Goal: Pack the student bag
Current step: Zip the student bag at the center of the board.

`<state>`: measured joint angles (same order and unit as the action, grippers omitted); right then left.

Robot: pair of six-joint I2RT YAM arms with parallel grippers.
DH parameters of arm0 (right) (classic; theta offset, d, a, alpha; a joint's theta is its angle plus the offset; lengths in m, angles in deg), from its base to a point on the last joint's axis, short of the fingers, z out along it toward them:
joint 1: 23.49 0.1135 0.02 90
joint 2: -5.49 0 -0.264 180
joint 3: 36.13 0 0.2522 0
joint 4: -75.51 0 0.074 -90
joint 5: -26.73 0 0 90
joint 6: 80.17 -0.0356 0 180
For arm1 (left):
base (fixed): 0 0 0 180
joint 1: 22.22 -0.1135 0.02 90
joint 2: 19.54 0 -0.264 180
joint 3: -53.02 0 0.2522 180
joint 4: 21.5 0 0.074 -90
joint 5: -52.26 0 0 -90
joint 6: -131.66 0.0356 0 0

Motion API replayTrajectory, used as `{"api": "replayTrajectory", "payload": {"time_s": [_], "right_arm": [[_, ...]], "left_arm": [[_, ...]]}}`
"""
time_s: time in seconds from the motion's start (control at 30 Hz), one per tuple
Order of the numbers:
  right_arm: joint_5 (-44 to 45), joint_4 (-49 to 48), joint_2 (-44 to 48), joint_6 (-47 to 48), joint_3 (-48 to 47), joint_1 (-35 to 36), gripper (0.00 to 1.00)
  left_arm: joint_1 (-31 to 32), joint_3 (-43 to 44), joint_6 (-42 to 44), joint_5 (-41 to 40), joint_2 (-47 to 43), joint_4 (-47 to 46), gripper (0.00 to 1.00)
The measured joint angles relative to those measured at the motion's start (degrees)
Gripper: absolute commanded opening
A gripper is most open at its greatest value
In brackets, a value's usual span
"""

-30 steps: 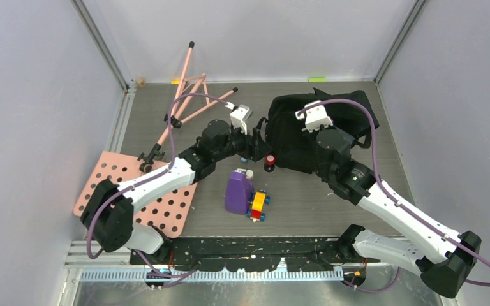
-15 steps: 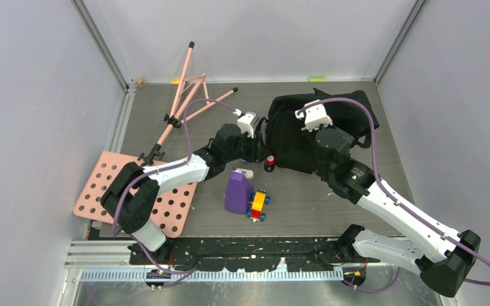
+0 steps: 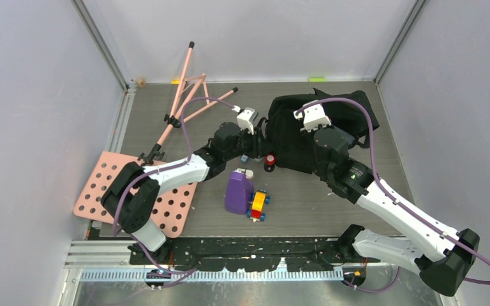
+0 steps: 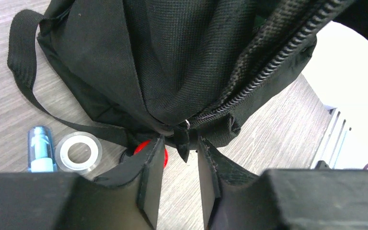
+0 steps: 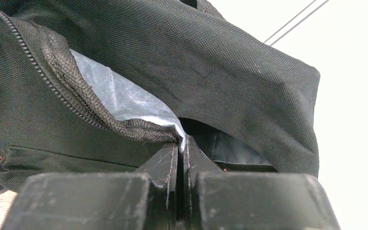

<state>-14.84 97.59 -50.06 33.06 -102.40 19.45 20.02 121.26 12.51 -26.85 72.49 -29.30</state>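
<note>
The student bag (image 3: 293, 137) lies at upper centre-right of the overhead view. The right gripper (image 5: 179, 143) is clamped tight on its zipper rim. The left gripper (image 4: 180, 147), partly open and holding nothing, straddles the zipper pull (image 4: 183, 138). It should close squarely on the pull, then draw along the track against a taut rim.

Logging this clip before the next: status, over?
Left end effector open, straddling zipper pull. Right end effector shut on rim of student bag. Tape roll beside it, clear of both.

Black student bag (image 4: 172, 57), zipper pull (image 4: 186, 140) between fingers (image 4: 146, 177).
</note>
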Motion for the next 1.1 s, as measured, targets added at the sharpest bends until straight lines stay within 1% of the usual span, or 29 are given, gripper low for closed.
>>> {"api": "replayTrajectory", "payload": {"time_s": [0.03,0.1,0.43,0.63,0.73,0.87,1.1], "right_arm": [[-0.07,0.09,0.00,-0.09,0.00,0.00,0.00],[-0.07,0.20,0.00,-0.11,0.00,0.00,0.00],[-0.07,0.68,0.00,-0.98,0.02,0.00,0.01],[-0.04,0.81,0.00,-1.90,0.42,0.00,0.00],[0.00,0.85,0.00,-2.43,0.55,0.02,0.00],[0.00,0.87,0.00,-2.69,0.57,0.00,0.00],[0.00,1.18,-0.09,-3.10,0.57,0.00,0.00]], "left_arm": [[-0.02,0.00,-0.33,-0.15,0.09,-0.09,0.12],[-0.07,0.00,-0.66,-0.46,0.24,-0.33,0.00],[-0.28,-0.28,0.70,-0.76,-0.81,-1.07,0.00],[-0.33,-0.28,3.13,-0.87,-6.19,1.22,0.00],[-0.33,0.04,4.74,-1.11,-8.70,3.54,0.00],[-0.37,2.67,6.80,-0.70,-8.90,7.58,0.00],[-0.39,8.92,9.09,2.67,-8.79,14.29,0.00]]}}
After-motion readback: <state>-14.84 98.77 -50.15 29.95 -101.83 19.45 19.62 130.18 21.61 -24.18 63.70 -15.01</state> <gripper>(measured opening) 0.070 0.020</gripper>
